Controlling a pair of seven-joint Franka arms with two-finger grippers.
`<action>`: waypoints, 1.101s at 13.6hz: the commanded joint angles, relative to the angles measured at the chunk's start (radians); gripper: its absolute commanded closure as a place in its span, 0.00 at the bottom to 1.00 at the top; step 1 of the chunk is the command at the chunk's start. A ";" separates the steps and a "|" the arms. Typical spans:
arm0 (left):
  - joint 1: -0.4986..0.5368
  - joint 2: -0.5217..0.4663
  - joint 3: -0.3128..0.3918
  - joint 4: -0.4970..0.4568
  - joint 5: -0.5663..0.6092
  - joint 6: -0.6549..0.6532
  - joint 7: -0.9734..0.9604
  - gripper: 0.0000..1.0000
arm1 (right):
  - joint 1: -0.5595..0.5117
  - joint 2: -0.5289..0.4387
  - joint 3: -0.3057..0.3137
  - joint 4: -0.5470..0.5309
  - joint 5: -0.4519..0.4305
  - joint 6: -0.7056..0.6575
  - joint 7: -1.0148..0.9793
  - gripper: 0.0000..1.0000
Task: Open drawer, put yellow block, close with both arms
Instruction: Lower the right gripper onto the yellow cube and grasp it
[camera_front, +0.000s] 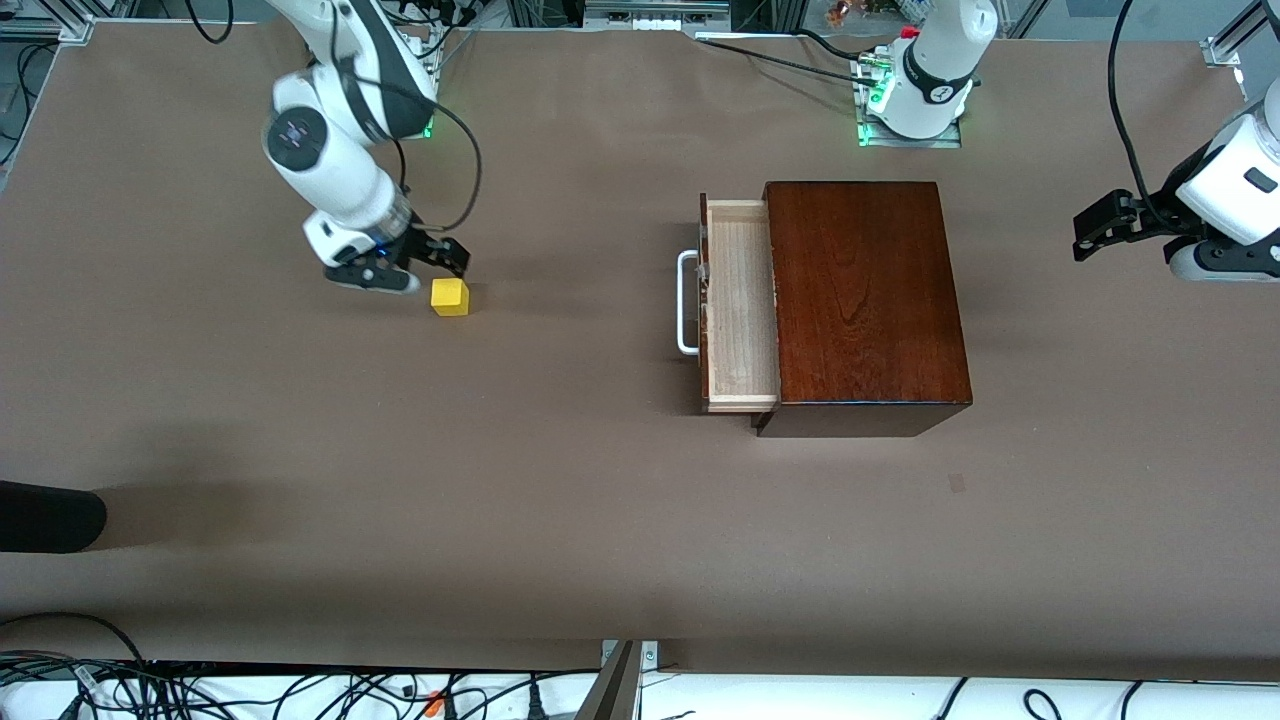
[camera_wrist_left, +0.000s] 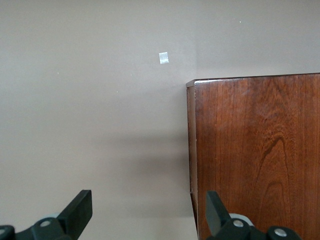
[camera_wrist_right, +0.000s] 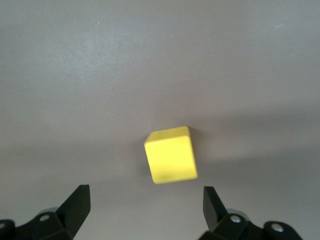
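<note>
The yellow block (camera_front: 450, 297) lies on the brown table toward the right arm's end. My right gripper (camera_front: 425, 262) hangs open just above and beside it, touching nothing. In the right wrist view the block (camera_wrist_right: 170, 155) lies just ahead of the open right gripper (camera_wrist_right: 145, 205), not between the fingers. The drawer (camera_front: 742, 300) is pulled partly out of the reddish-brown box (camera_front: 865, 300), and its tray is empty. Its white handle (camera_front: 686, 303) faces the right arm's end. My left gripper (camera_front: 1085, 235) waits open over the table at the left arm's end. It also shows in the left wrist view (camera_wrist_left: 148, 207), beside the box (camera_wrist_left: 257, 155).
A black object (camera_front: 50, 515) juts in at the table's edge at the right arm's end, near the front camera. A small pale mark (camera_front: 957, 483) lies on the table nearer the front camera than the box. Cables run along the front edge.
</note>
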 joint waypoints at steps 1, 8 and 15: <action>0.004 0.008 -0.002 0.023 -0.020 -0.030 0.015 0.00 | 0.023 0.084 0.011 0.007 0.010 0.099 -0.010 0.00; -0.002 0.015 -0.002 0.027 -0.021 -0.030 0.016 0.00 | 0.023 0.114 -0.023 0.011 -0.108 0.118 -0.007 0.00; -0.003 0.015 -0.004 0.027 -0.021 -0.030 0.016 0.00 | 0.027 0.176 -0.032 0.013 -0.186 0.115 0.000 0.01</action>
